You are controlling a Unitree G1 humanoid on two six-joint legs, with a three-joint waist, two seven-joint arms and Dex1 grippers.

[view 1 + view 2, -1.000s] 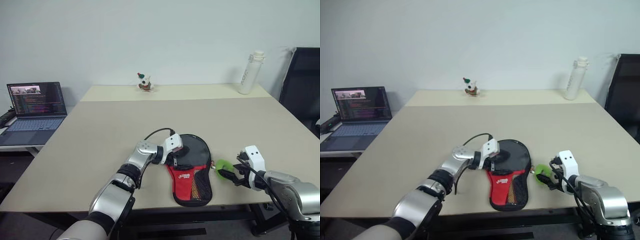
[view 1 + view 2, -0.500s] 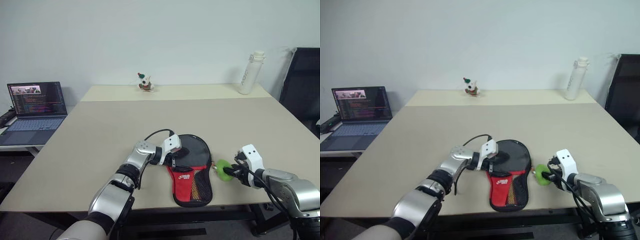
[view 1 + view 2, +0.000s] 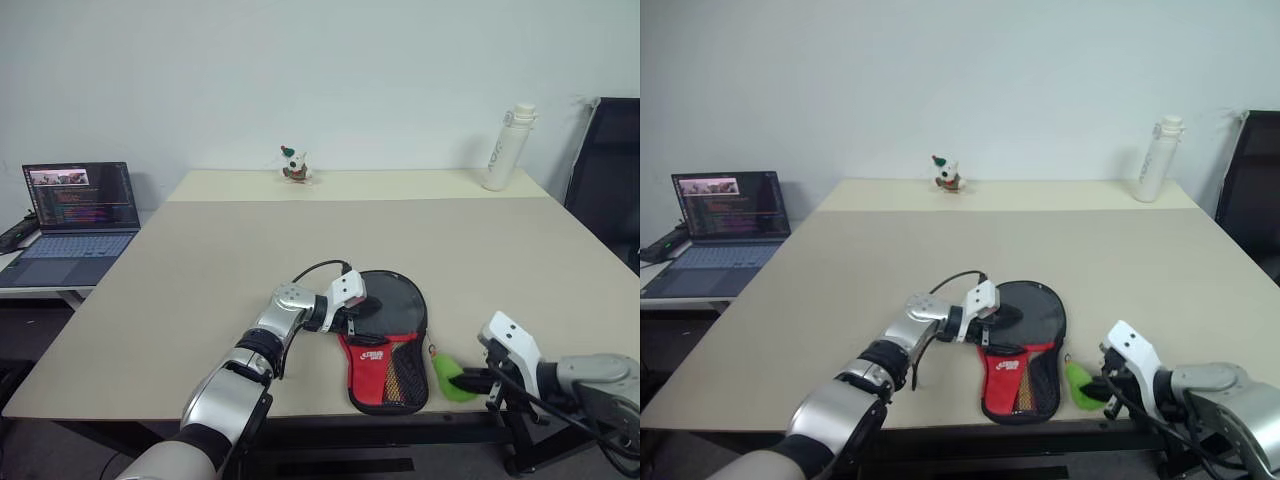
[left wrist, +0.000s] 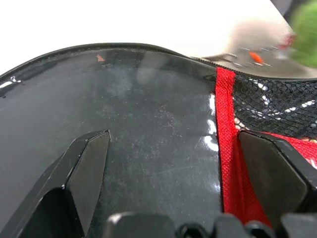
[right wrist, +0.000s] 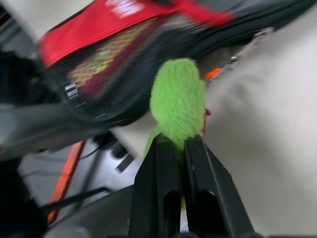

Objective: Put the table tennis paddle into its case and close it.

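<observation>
Your right gripper (image 5: pixel 179 148), clamped on the green plush charm at the case's (image 3: pixel 385 360) four o'clock, should draw the zip steadily; the left gripper (image 4: pixel 173 163), spread wide, steadies the table tennis paddle (image 4: pixel 124 124) inside.

Plain pale wall (image 3: pixel 330 70) across back, evenly lit. Large beige table (image 3: pixel 220 260) in two sections, seam running across far part. Small figurine (image 3: pixel 291 165) at far edge, near middle. White bottle (image 3: pixel 504 147) upright at far right corner. Black chair (image 3: pixel 608 170) at right edge. Open laptop (image 3: pixel 72 215), screen lit, on separate lower surface left of table. Dark floor under table's near edge.
</observation>
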